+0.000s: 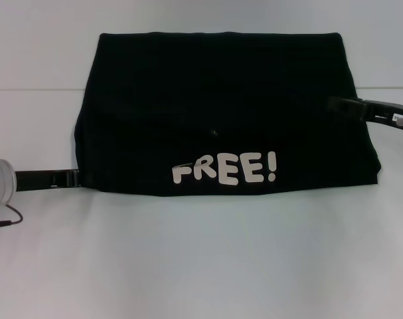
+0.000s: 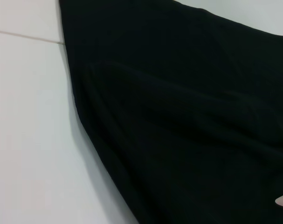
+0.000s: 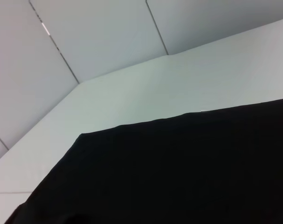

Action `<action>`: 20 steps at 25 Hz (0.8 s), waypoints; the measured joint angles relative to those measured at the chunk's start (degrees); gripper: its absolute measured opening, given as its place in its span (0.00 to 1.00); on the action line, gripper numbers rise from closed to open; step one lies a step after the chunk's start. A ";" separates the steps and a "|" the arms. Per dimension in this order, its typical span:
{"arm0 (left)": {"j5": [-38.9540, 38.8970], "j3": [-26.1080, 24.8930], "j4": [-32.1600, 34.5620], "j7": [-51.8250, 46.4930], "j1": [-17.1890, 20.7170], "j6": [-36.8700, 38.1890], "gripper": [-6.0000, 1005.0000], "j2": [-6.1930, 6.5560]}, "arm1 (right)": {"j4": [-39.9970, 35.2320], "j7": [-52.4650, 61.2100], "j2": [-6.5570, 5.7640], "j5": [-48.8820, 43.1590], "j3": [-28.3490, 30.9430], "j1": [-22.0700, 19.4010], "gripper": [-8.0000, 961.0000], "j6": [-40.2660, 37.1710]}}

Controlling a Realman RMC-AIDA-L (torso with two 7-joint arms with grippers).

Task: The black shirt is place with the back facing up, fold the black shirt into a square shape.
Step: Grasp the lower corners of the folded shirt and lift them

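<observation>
One black shirt lay folded into a wide block on the white bench, with two claws at its sides. The left claw touched the shirt's near left corner; whether it gripped the cloth could not be told. Pale letters near the shirt's front edge read "FREE!". The right claw was at the shirt's right edge, its grip likewise unclear. Grey wall panels stood beyond the shirt.

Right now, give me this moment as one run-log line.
black shirt: folded flat on table, FREE! lettering up | left hand: at shirt's near-left corner | right hand: at shirt's right edge | square: not yet
</observation>
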 joint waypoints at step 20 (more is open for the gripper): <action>1.10 0.23 0.08 0.06 -1.11 0.74 0.00 0.55 | -0.43 16.78 -6.88 -15.72 -0.41 -4.83 0.64 -2.57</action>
